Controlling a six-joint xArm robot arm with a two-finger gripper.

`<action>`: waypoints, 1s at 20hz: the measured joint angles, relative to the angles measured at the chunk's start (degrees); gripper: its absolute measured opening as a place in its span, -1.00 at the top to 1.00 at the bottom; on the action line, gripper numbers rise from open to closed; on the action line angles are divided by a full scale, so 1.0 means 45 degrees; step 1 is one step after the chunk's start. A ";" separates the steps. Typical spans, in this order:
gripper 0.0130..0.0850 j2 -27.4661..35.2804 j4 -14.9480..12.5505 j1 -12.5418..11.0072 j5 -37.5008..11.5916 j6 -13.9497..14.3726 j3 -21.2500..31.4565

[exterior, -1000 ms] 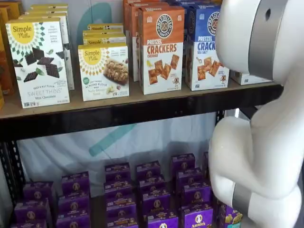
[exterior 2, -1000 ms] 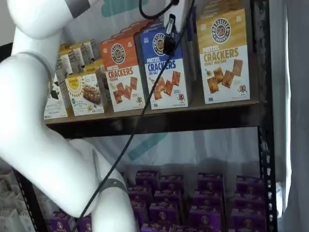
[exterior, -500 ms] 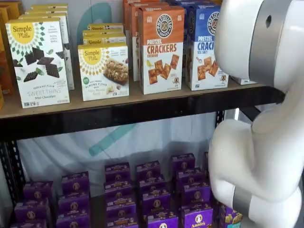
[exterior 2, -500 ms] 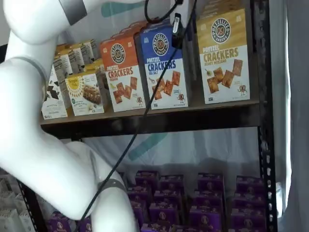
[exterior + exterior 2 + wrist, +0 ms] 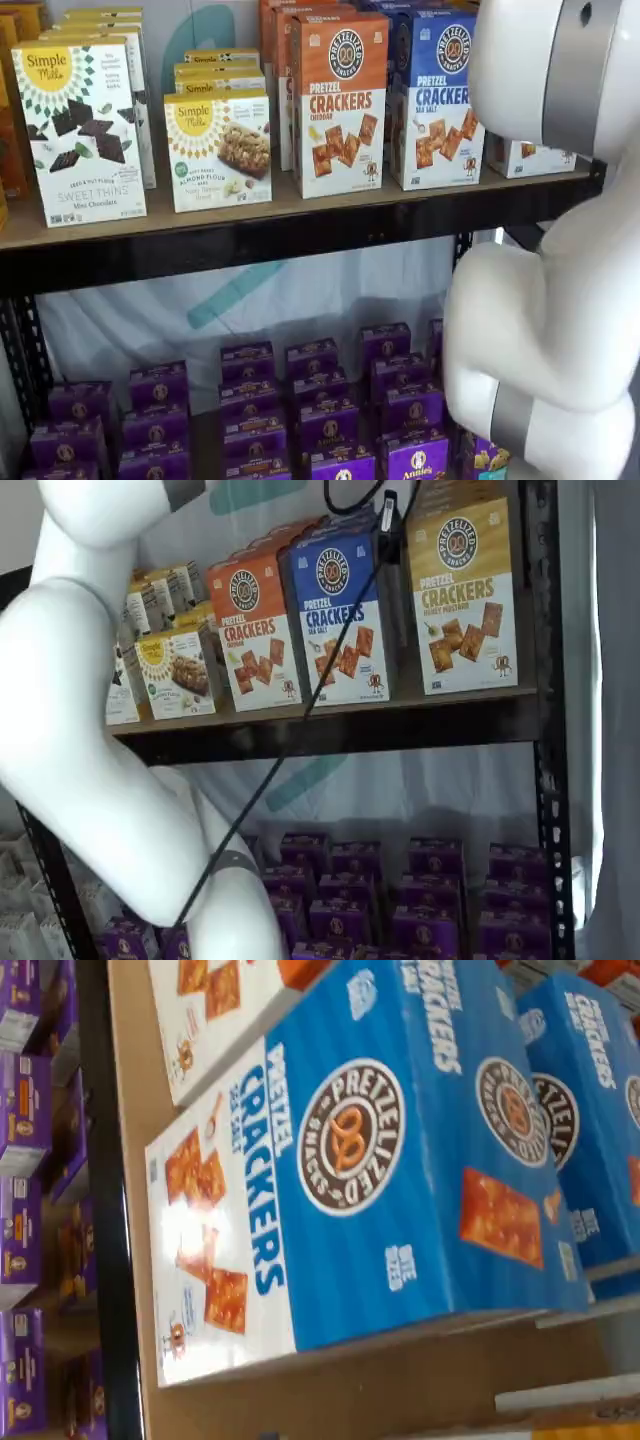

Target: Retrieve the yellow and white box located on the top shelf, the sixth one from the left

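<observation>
step: approach, nothing grasped | yellow and white box [image 5: 464, 595] upright on top shelf [image 5: 330, 725], at 3 o'clock of blue box [image 5: 340, 620], untouched | pincer [image 5: 388, 520] tip barely visible, taken as open, empty | left: reach, grip, pull out

**Colours and patterns on my shelf feeds**

I see the yellow and white box [image 5: 463, 595]: yellow above, white below, brown cracker squares, round black logo. Beside it I read a blue-and-white carton [image 5: 338, 615] and an orange-and-white carton [image 5: 255, 628]. Purple boxes [image 5: 330, 415] fill the lower level.
</observation>
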 joint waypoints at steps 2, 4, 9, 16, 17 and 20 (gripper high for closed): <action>-1.00 0.0399 -0.0373 0.0142 0.0113 0.0026 -0.0498; -1.00 0.0728 -0.0742 0.0307 0.0143 0.0039 -0.0894; -1.00 0.1484 -0.1152 0.0559 0.0272 0.0195 -0.1736; -1.00 0.2116 -0.1929 0.0972 0.0112 0.0216 -0.2418; -1.00 0.2208 -0.1915 0.0986 0.0116 0.0244 -0.2508; -1.00 0.2559 -0.2061 0.1074 0.0301 0.0360 -0.2962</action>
